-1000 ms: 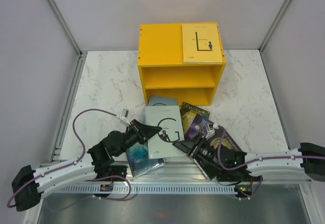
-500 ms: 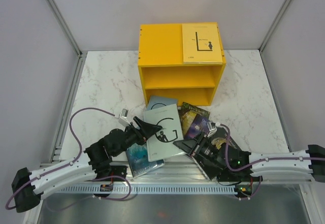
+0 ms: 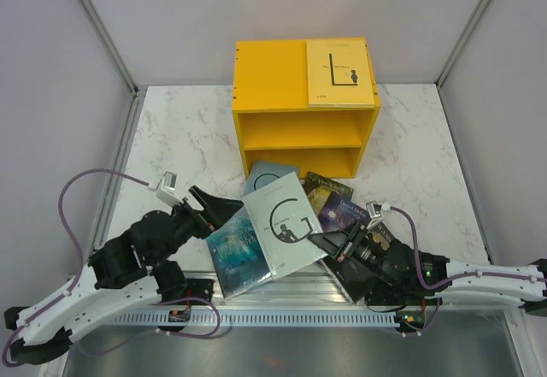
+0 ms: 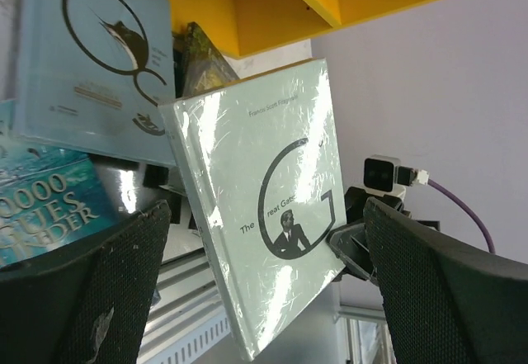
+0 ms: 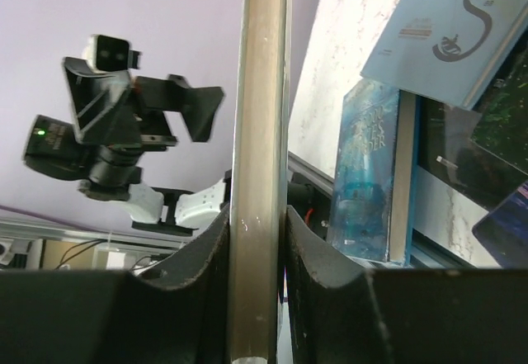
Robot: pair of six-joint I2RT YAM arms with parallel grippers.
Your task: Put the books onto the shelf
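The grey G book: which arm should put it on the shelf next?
Right. The right gripper is shut on the edge of the grey G book, holding it tilted up before the yellow shelf. The left gripper is wide open and grips nothing.

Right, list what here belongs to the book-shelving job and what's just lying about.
Job: yellow shelf; yellow book on top of it; grey "G" book, pinched in the right gripper; pale blue book; ocean-cover book; dark-cover books.
Not the job: marble table; purple cables.
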